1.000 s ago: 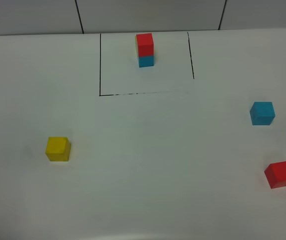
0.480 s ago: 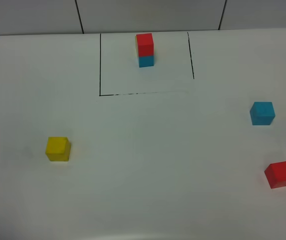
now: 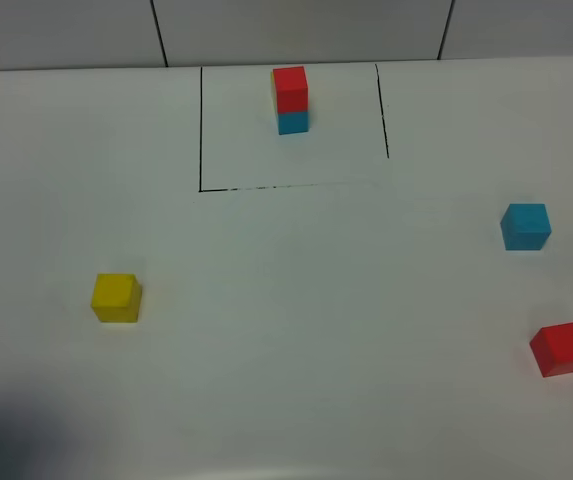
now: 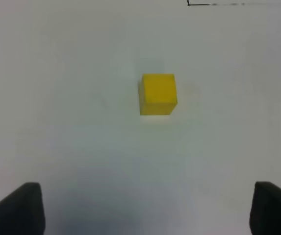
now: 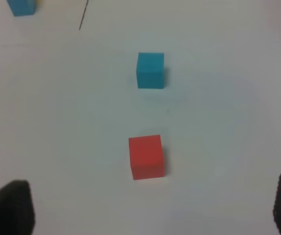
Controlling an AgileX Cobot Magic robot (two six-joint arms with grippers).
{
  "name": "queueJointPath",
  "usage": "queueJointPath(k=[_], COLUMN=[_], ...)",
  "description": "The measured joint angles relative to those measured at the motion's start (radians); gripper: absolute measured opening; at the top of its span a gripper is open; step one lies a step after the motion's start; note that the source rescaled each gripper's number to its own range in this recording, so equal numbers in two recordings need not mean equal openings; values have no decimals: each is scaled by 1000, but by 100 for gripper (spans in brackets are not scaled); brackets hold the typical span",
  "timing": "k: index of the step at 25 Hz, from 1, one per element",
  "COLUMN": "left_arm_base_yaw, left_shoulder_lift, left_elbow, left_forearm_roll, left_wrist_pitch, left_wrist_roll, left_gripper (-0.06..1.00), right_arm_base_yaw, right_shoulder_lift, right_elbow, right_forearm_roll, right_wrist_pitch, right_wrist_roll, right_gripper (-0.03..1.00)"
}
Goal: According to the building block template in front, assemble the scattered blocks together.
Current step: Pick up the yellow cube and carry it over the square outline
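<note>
On the white table, start from the left gripper and right gripper, both spread wide and holding nothing, and copy the building block template standing inside the black-line rectangle at the far edge. Centre the left jaws squarely over the yellow cube, alone on the near left, then lower straight down and close on two flat opposite faces. Handle likewise the other scattered blocks on the right, the cyan cube and the red cube, apart from each other, with red nearer the right gripper.
</note>
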Motion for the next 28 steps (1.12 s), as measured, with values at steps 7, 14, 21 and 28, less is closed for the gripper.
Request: queueJointPath(k=[7, 14, 21, 28], left_arm_base_yaw=[0, -2, -97, -209], left_shoulder_lift=[331, 602, 839, 1032], left_elbow=[-132, -149, -171, -296], left_forearm_roll=[-1, -1, 21, 112], left_wrist_pitch=[-48, -150, -239, -252], left_wrist_roll=[0, 2, -9, -136], left_gripper=[100, 100, 100, 100], right_arm_base_yaw=[0, 0, 0, 0], right_shoulder_lift=[0, 0, 0, 0], right_elbow=[0, 0, 0, 0], right_forearm_roll=[0, 0, 0, 0], right_wrist_pitch=[-1, -1, -1, -1], right_wrist_roll=[0, 0, 0, 0], right_gripper=[98, 97, 94, 93])
